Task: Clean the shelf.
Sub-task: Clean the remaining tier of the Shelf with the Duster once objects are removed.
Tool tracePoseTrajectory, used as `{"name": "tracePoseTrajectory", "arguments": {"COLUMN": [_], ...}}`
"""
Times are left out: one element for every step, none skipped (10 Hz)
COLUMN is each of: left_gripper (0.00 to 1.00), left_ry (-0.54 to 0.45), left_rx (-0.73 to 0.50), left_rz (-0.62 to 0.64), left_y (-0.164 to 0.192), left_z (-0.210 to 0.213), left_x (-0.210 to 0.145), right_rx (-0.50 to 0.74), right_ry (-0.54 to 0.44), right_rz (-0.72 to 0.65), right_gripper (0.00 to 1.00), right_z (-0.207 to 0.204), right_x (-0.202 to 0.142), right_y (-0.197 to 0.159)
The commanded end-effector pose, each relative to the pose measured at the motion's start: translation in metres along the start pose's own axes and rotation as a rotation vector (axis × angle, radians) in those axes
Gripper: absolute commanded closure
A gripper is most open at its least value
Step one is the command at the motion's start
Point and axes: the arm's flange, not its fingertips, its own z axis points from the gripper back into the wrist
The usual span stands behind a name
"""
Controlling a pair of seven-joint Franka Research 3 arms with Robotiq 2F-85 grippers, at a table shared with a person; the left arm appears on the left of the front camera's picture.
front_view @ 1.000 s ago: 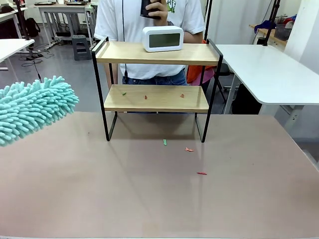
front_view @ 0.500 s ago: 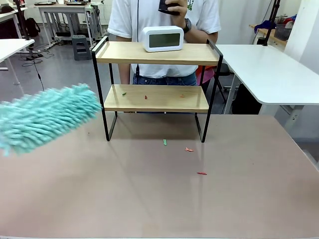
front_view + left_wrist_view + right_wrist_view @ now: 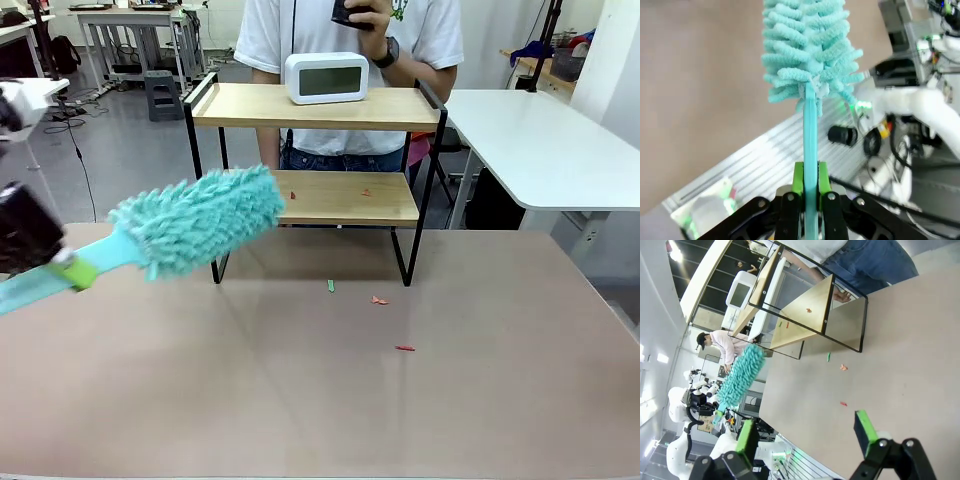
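Front view: the shelf stands at the far middle of the bench, its legs on the bench top; a white clock sits on its upper board; small red scraps lie on the lower board; a green scrap and two red bits lie on the bench just near of the shelf; a person stands on the far side, holding a dark object at chest height. At the left, the left hand pinches the flat handle of a teal duster, whose fluffy head slants up to the right across the shelf's left legs and the left end of the lower board; whether it touches the board I cannot tell. Left wrist view: the left hand has both green pads pressed against the handle, the duster pointing away from it. Right wrist view: the right hand is spread wide and holds nothing, above the bench, well apart from the shelf and the duster.
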Motion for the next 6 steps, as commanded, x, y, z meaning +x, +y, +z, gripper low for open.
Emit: {"name": "tracePoseTrajectory", "arguments": {"left_gripper": [0.88,0.88,0.88,0.88,0.88,0.88], "left_ry": [-0.122,-0.145,-0.170,-0.198,-0.226,-0.252], "left_rx": [0.104,0.148,0.199,0.261,0.319,0.342], "left_rz": [0.042,0.063,0.081,0.098,0.104,0.099], "left_y": [-0.015,-0.013,-0.011,-0.006,-0.002,0.000], "left_z": [-0.031,-0.046,-0.057,-0.065,-0.071,-0.074], "left_x": [0.031,0.043,0.053,0.062,0.071,0.080], "right_rx": [0.017,0.017,0.017,0.017,0.017,0.017], "right_ry": [-0.018,-0.018,-0.018,-0.018,-0.018,-0.018], "right_rz": [0.026,0.026,0.026,0.026,0.026,0.026], "right_gripper": [0.00,0.00,0.00,0.00,0.00,0.00], "right_z": [-0.002,-0.002,-0.002,-0.002,-0.002,-0.002], "right_x": [0.002,0.002,0.002,0.002,0.002,0.002], "right_y": [-0.001,-0.001,-0.001,-0.001,-0.001,-0.001]}}
